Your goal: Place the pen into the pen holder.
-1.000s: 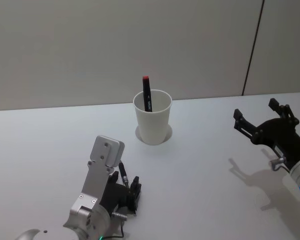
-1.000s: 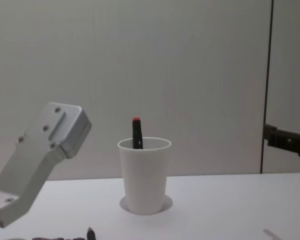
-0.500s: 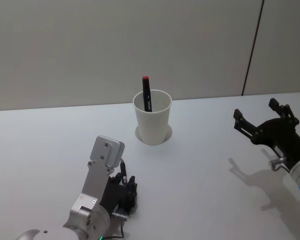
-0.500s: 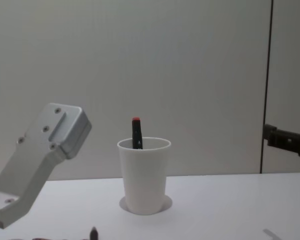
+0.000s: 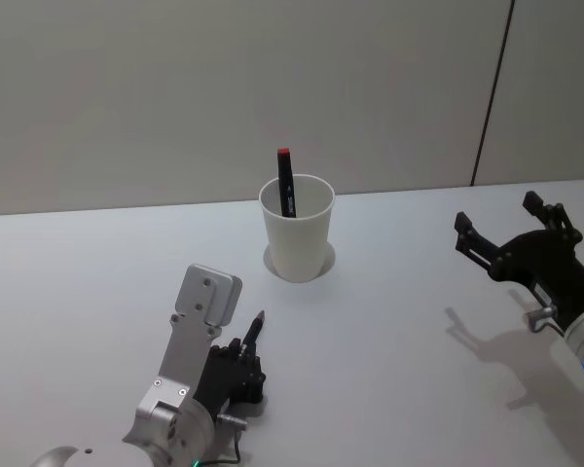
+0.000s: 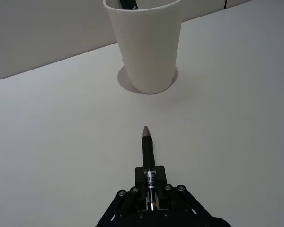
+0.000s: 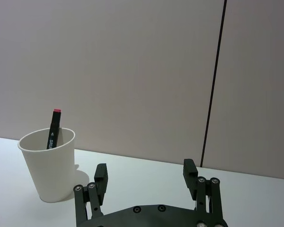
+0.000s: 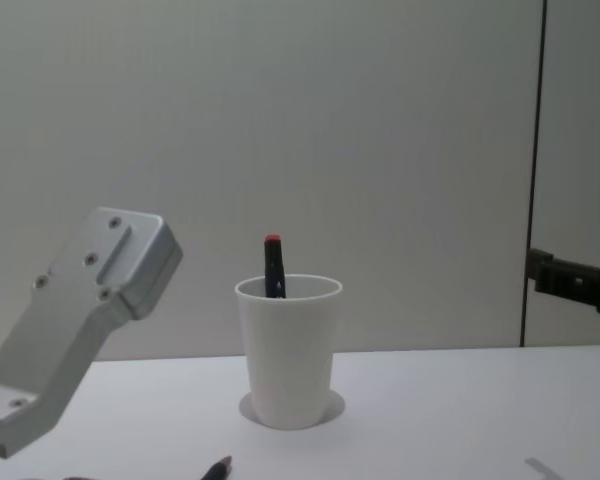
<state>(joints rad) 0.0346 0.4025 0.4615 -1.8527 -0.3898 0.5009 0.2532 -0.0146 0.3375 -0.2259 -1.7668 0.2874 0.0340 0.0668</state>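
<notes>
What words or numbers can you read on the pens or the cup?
White letters along the red-capped pen standing in the white cup: too small to read for sure.
Tiny print on a pale band of the held pen, right at the left gripper: too small to read.
The cup's outside: plain, with no words, numbers or signs.

The pen holder [image 5: 297,243] hides the lower half of the red-capped pen [image 5: 286,180].

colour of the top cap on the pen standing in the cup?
Red cap on a near-black pen in the white cup; clearest in the head view.
</notes>
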